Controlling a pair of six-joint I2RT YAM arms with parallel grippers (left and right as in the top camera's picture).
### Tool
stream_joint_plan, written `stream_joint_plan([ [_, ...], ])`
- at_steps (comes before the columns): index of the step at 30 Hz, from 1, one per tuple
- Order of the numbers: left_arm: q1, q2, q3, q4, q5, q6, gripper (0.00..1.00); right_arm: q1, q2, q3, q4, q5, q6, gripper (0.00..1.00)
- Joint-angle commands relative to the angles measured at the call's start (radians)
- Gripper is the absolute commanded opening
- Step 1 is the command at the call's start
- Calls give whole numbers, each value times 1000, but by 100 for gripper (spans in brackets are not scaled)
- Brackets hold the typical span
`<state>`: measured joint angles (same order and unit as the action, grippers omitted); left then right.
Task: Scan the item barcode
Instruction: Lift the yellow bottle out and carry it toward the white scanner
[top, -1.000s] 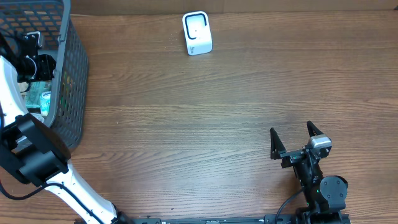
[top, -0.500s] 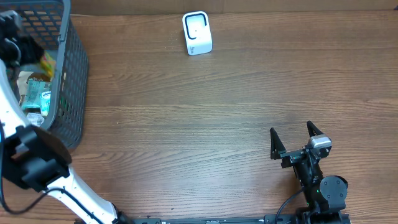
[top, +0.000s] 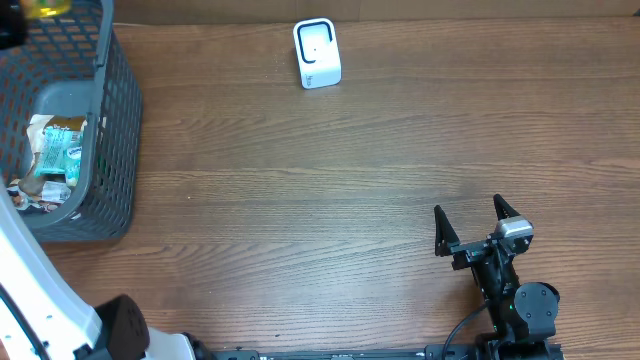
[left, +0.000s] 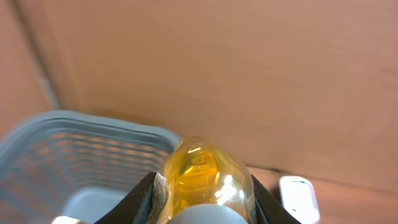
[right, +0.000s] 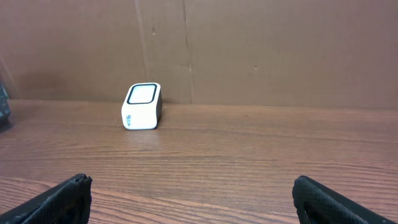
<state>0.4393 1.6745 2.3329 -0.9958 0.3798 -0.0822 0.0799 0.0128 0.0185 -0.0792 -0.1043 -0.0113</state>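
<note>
Far left there's the mesh basket with some packets lying in the bottom. Up over its back corner my left pincer is clamped on a little amber bottle, what looks like a white cap toward my wrist and the round body poking out ahead. I can't see any label or barcode from here, so no idea which way it faces. The scanner sits well off to the right at the back of the table. My right pincer is near the front edge, jaws wide apart, nothing in them.

My worries: a slick round bottle could twist or slip in the grip on the way over. And if the barcode ends up facing away from the scanner window, no read.
</note>
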Motion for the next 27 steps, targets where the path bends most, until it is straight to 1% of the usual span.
stream_joint_plan([
  [1,-93,-40,14,-41,16,-55,15,-2,-10,-11,5,1,-5,100],
  [3,-149,-50,14,-88,-28,-60,14,-2,-10,-11,5,1,-5,100],
  [6,-240,-50,13,-173,-124,-101,11,-2,-10,-11,5,1,-5,100],
  [8,-356,-35,11,-248,-207,-106,11,-2,-10,-11,5,1,-5,100],
  [11,-458,-18,11,-276,-263,-127,11,-2,-10,-11,5,1,-5,100],
  [14,-550,-2,11,-283,-321,-220,11,-2,-10,-11,5,1,-5,100],
  [16,-610,9,11,-295,-343,-274,11,-2,-10,-11,5,1,-5,100],
  [19,-690,33,11,-312,-347,-299,11,-2,-10,-11,5,1,-5,100],
  [21,-740,53,11,-318,-366,-337,10,-2,-10,-11,5,1,-5,100],
  [25,-829,103,11,-316,-389,-345,10,-2,-10,-11,5,1,-5,100],
  [27,-882,151,11,-309,-383,-346,8,-2,-10,-11,5,1,-5,100],
])
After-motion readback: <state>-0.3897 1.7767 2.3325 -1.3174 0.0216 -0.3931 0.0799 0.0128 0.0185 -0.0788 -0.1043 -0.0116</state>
